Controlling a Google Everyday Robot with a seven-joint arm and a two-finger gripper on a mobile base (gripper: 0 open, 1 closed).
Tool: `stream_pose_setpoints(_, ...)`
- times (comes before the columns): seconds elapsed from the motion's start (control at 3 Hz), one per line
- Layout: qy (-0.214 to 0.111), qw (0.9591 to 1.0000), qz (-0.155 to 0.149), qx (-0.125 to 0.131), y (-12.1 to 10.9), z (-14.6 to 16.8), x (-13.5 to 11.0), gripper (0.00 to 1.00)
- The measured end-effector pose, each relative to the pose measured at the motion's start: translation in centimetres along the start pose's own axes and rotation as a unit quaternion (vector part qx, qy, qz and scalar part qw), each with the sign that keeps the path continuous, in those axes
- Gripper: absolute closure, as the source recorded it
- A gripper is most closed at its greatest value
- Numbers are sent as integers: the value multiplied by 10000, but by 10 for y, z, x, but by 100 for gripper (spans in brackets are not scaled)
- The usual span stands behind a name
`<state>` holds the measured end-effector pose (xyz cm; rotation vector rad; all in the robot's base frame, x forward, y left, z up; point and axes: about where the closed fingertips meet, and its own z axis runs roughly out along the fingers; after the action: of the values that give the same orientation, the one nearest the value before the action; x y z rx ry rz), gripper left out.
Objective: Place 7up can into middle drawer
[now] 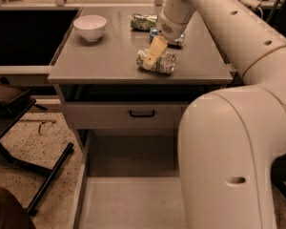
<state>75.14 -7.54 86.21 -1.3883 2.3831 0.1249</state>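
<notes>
The 7up can (163,64), pale green and white, lies on its side near the front of the grey cabinet top (100,56). My gripper (154,52) hangs from the arm's wrist directly over the can's left half and touches or nearly touches it. The middle drawer (128,202) is pulled out wide below, its flat pale floor bare. My arm's large white segments cover the right side of the view and hide the drawer's right wall.
A white bowl (90,26) stands at the back left of the top. A darker green can (143,21) and a blue can (155,32) lie behind the gripper. A closed drawer front with a black handle (142,113) sits under the top. A black stand (19,128) is at the left.
</notes>
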Motion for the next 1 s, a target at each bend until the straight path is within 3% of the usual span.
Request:
stream_pose_setpoints(0.33, 228, 9994, 249, 65, -19, 12, 8, 0)
stream_pose_setpoints(1.0, 255, 9990, 373, -55, -33, 13, 28, 0)
